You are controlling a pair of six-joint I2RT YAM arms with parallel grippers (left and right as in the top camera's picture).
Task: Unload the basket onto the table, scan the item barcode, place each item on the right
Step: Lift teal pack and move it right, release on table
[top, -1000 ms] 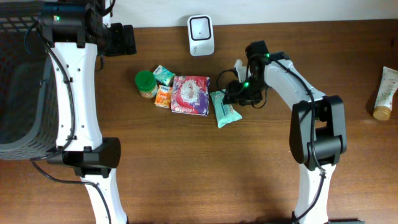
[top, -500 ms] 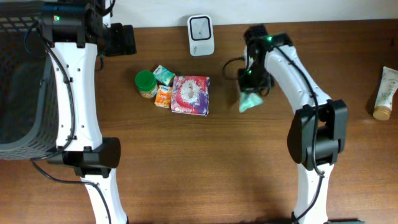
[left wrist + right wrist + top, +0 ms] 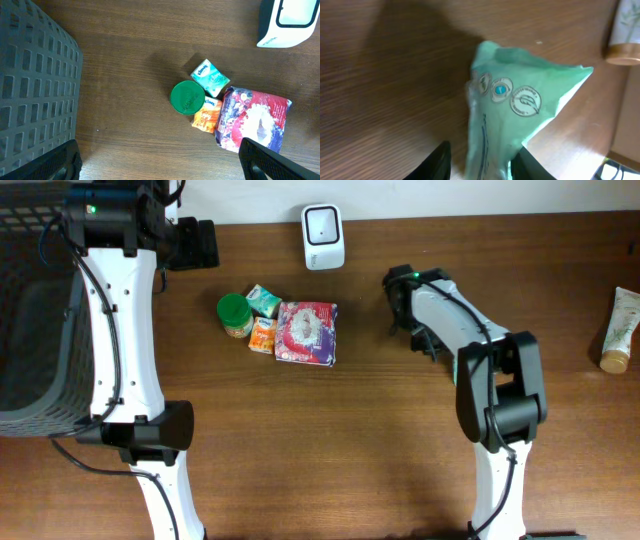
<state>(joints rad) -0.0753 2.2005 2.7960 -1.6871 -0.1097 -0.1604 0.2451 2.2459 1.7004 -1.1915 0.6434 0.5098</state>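
The item, a mint-green packet [image 3: 512, 107], sticks out between the fingers of my right gripper [image 3: 481, 161] above the brown table. The right finger [image 3: 527, 165] touches it, and a strip of table shows between the packet and the left finger [image 3: 437, 162], so the jaws stand partly apart. In the overhead view the right gripper [image 3: 427, 343] sits right of the scanner, and the arm hides the packet. The white scanner [image 3: 323, 235] stands at the table's back edge. High over the table's left end, my left gripper [image 3: 160, 165] is wide open with nothing in it.
A green-lidded jar [image 3: 235, 315], small tissue packs [image 3: 263, 300] and a floral pack [image 3: 306, 332] lie left of centre. A dark basket [image 3: 30, 330] fills the left side. A cream tube [image 3: 618, 330] lies at the right edge.
The right gripper picked the green packet off the table beside the floral pack and carried it right; its wrist has since turned, its jaws have parted, and the packet no longer shows from above.
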